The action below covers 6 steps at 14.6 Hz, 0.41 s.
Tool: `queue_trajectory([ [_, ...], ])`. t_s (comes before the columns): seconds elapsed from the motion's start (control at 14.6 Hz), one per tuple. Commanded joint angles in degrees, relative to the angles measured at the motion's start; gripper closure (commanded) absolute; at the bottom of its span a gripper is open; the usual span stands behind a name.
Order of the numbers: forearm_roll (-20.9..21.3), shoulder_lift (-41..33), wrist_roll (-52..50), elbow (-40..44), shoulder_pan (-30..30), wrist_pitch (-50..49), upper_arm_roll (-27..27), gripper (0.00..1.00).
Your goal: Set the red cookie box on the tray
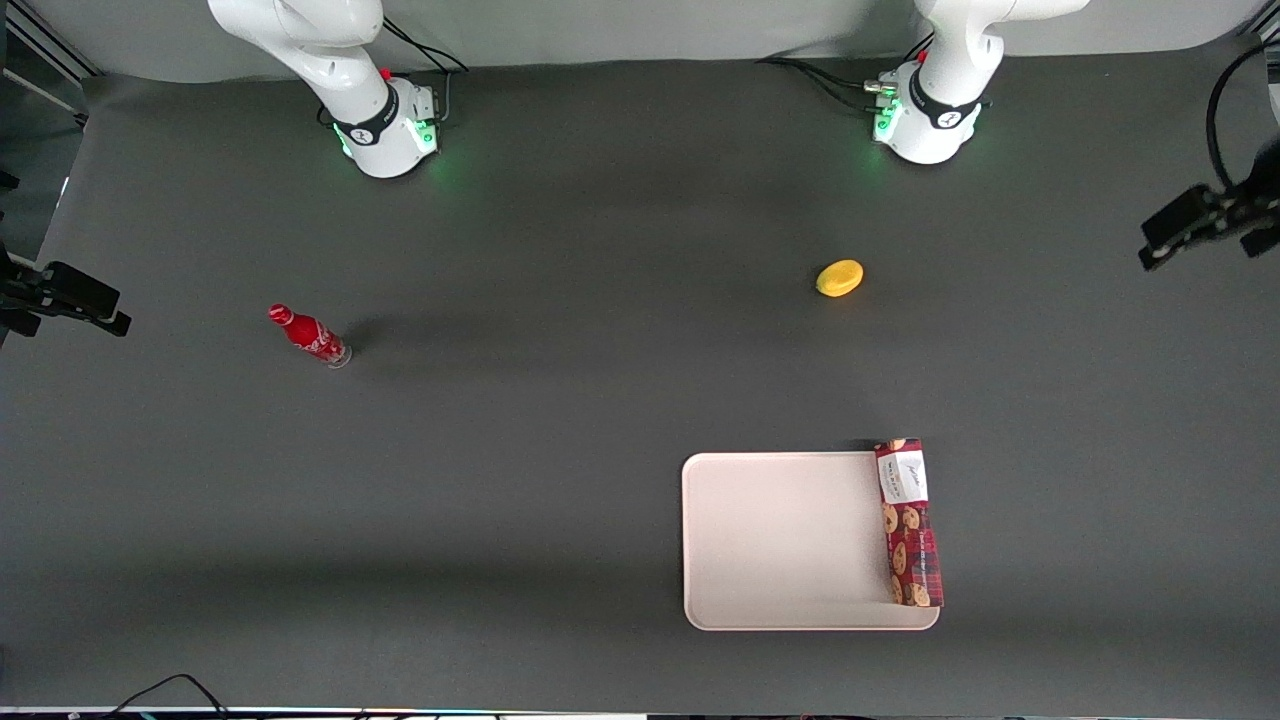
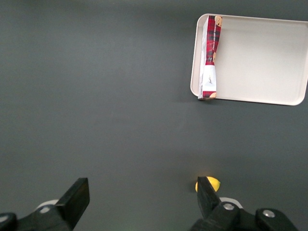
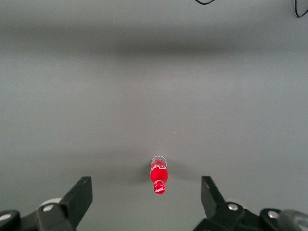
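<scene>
The red cookie box (image 1: 908,522) (image 2: 210,57), dark-red plaid with cookie prints and a white label panel, lies lengthwise on the tray (image 1: 780,540) (image 2: 260,57). It runs along the short rim toward the working arm's end, and its label end pokes slightly past the rim farther from the front camera. The tray is pale pinkish-white, flat and otherwise bare. My left gripper (image 2: 142,185) shows in the front view and the left wrist view. It hangs high above the dark table, well apart from the box and farther from the front camera than the tray. It is open, with nothing between its fingers.
A small yellow oval object (image 1: 839,278) (image 2: 207,184) lies on the table farther from the front camera than the tray, partly hidden by one finger in the left wrist view. A red soda bottle (image 1: 308,335) (image 3: 159,175) stands toward the parked arm's end. Black grippers overhang the table's ends.
</scene>
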Motion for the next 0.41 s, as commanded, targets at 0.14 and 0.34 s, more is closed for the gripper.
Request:
queue_trajectory([
  [0.14, -0.51, -4.58, 6.58, -3.03, 1.02, -1.38, 0.61, 0.00],
  [0.34, -0.51, -4.76, 6.85, -3.12, 0.84, -1.47, 1.14, 0.00],
])
